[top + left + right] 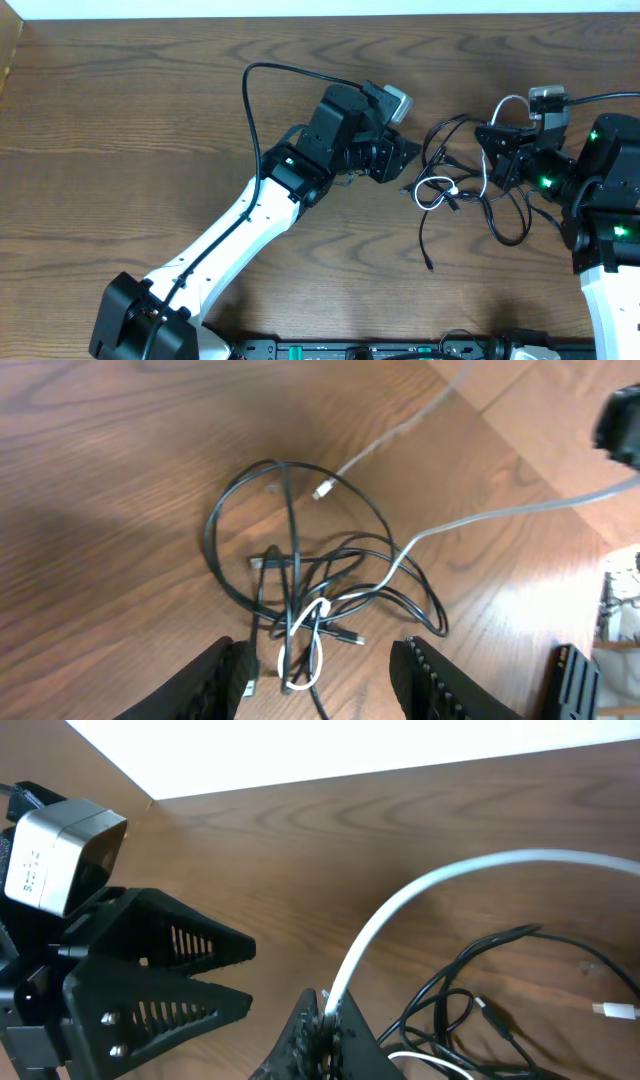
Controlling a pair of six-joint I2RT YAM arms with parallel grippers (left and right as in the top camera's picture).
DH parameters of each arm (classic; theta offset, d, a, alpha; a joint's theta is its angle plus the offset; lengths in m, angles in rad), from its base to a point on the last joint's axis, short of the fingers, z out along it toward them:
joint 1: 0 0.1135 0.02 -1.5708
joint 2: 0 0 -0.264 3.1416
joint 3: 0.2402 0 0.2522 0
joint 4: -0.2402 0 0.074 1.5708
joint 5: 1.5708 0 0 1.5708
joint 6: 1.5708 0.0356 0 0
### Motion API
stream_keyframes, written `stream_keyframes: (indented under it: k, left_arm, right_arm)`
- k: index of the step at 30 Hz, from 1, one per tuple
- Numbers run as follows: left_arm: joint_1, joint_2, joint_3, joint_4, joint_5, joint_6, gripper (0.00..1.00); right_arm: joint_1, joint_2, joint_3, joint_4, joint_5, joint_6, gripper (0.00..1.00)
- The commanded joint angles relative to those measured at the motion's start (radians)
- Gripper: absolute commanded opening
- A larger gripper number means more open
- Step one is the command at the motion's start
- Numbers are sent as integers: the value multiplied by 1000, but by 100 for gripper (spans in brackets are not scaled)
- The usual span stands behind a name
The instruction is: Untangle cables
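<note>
The cables lie in a loose tangle on the wooden table between my two arms, black cords looped around one white cord. My left gripper is just left of the tangle. Its jaws stand open above and to the left of the white loop, holding nothing. My right gripper is at the tangle's right side. It is shut on the white cable, which arcs up out of the fingers and off to the right. The left gripper's open fingers also show in the right wrist view.
A small white plug end lies at the far side of the black loop. A black plug end trails toward the table's front. The table's back edge meets a white wall. Bare wood stretches to the left.
</note>
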Motion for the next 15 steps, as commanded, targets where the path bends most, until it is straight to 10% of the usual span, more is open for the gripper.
stream_keyframes:
  k: [1, 15]
  left_arm:
    - [2, 21, -9, 17, 42, 29, 50]
    - [-23, 278, -12, 226, 93, 28, 55]
  right_arm:
    - [-3, -4, 10, -2, -21, -14, 1]
    - [-3, -4, 10, -47, -24, -8, 1]
